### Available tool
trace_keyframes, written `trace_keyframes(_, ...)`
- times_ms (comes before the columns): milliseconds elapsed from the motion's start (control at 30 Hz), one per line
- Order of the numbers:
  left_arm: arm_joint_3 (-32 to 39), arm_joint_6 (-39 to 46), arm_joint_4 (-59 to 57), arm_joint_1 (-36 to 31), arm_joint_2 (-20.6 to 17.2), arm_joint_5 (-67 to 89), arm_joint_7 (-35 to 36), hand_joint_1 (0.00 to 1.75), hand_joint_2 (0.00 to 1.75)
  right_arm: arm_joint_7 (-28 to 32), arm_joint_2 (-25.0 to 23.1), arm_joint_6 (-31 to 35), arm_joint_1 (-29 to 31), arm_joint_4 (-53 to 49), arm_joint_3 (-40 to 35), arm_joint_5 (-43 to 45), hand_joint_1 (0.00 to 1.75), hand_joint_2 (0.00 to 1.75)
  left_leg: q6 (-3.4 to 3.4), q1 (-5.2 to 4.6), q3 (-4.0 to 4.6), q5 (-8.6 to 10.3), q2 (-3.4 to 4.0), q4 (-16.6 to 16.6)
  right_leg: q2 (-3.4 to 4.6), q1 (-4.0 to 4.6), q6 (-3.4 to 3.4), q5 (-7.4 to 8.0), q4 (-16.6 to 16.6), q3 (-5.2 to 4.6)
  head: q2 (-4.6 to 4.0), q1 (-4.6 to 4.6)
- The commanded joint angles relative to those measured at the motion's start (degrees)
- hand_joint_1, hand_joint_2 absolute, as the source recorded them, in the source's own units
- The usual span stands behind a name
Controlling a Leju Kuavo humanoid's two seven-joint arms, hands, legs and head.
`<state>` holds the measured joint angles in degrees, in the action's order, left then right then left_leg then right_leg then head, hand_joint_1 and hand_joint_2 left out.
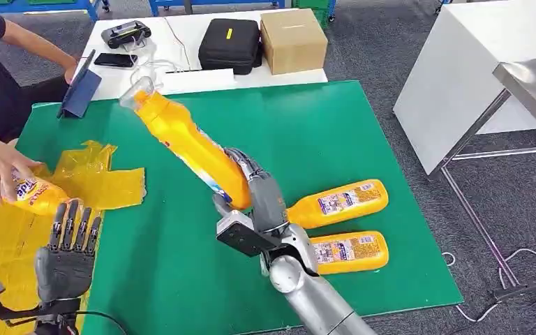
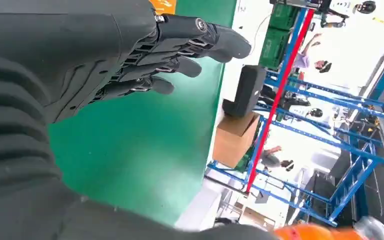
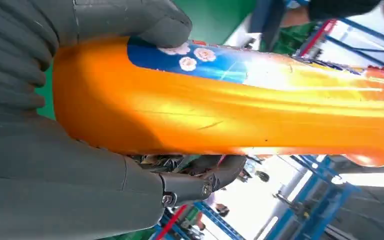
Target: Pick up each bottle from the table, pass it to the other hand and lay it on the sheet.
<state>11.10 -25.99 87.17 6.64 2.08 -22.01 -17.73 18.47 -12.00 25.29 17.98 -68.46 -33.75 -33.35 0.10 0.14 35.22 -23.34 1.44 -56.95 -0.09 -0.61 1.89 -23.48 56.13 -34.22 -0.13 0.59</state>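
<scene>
Head view: an orange bottle [image 1: 188,143] was held tilted above the green table [image 1: 335,125], grasped near its base by the right hand [image 1: 258,192]. The left hand [image 1: 66,255] was kept released, fingers [image 1: 77,223] spread, beside the yellow sheet [image 1: 98,178]. With so low a grasp, the bottle could be tipped or dropped during the handover.

Tilted orange bottle [image 1: 188,146], raised over table

The held bottle [image 1: 185,143] is orange-yellow with a clear cap and a blue flowered label; beside it on the green table [image 1: 363,132] lies a crumpled yellow sheet [image 1: 105,178]. Behind sit a black case [image 1: 230,43] and a brown box [image 1: 293,40].
</scene>
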Motion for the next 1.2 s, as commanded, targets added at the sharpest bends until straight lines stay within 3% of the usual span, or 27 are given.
trace_keyframes(33,-0.9,-1.3,1.9,3.0,2.0,3.1,-0.6,0.0,1.75,-0.3,0.6,-2.9,-1.0,-0.9,-9.0,-2.5,1.75,1.75,-0.01,0.06,-0.27,-0.15,0.01,0.0,0.12,0.05,-0.05,-0.08,0.0,0.25,0.0,0.0)
trace_keyframes(300,-4.7,-0.2,5.1,4.1,1.6,7.6,-3.1,0.0,1.75,-2.7,-1.0,-8.0,-0.2,7.2,-14.8,-5.0,1.75,1.75,-0.02,0.04,-0.23,-0.09,-0.07,0.1,0.01,0.03,-0.05,-0.07,-0.1,0.21,0.0,0.0)
trace_keyframes(633,-4.8,-0.3,5.3,4.3,1.4,7.6,-3.2,0.0,1.75,-2.8,-1.0,-8.4,-0.2,7.3,-15.2,-5.1,1.75,1.75,-0.01,0.04,-0.14,-0.05,-0.09,0.0,-0.03,0.03,-0.04,-0.04,0.0,0.14,0.0,0.0)
trace_keyframes(767,-5.7,0.0,5.9,4.3,1.3,7.8,-3.5,0.0,1.75,-3.2,-1.7,-10.9,-1.3,9.8,-18.9,-8.2,1.75,1.75,-0.03,0.09,-0.26,-0.11,-0.13,0.0,-0.02,0.08,-0.08,-0.09,-0.1,0.28,0.0,0.0)
trace_keyframes(967,-6.8,-0.5,6.3,5.7,1.3,5.5,-3.1,0.0,1.75,-1.3,-2.8,-12.6,-0.8,16.2,-23.6,-10.0,1.75,1.75,-0.02,0.04,-0.23,-0.08,-0.07,0.1,0.01,0.03,-0.05,-0.06,-0.1,0.21,0.0,0.0)
trace_keyframes(1200,-6.4,-0.1,6.3,7.5,2.0,4.8,-3.6,0.0,1.75,2.8,-4.3,-15.5,-1.4,16.8,-28.7,-11.3,1.75,1.75,-0.02,0.03,-0.19,-0.08,-0.12,0.1,-0.04,0.02,-0.06,-0.09,-0.1,0.16,0.0,0.0)
